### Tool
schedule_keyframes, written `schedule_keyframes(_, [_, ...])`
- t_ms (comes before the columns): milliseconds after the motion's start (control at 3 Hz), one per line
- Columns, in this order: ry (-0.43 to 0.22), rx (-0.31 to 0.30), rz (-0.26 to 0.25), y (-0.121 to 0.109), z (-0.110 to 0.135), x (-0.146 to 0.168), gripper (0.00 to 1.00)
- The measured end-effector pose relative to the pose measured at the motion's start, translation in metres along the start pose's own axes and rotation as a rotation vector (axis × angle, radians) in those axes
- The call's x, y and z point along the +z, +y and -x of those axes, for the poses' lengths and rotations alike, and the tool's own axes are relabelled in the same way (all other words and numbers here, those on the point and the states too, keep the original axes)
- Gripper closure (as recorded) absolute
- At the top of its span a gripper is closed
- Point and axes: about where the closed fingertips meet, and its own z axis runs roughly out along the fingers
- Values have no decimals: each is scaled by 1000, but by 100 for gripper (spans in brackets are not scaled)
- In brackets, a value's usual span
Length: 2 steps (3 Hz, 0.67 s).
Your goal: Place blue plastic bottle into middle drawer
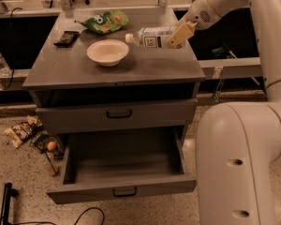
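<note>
The blue plastic bottle point(152, 36), clear with a white cap and a white-and-bluish label, is held on its side just above the grey cabinet top point(84, 71), cap pointing left toward the bowl. My gripper point(178, 35) is shut on the bottle's right end, reaching in from the upper right. The middle drawer point(122, 189) is pulled open below and holds nothing. The drawer above it point(117, 114) is closed.
A white bowl point(107, 52), a green chip bag point(104, 21) and a dark flat object point(65, 38) lie on the cabinet top. Snack packets point(23, 131) and a small orange ball point(51, 146) lie on the floor at left. My white arm base point(243, 163) fills the lower right.
</note>
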Motion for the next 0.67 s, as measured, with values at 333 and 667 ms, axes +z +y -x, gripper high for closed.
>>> schedule_keyframes(333, [-4,17,-19,21,16,-27,100])
schedule_keyframes(667, [-101,-36,-98,54,39,-91,100])
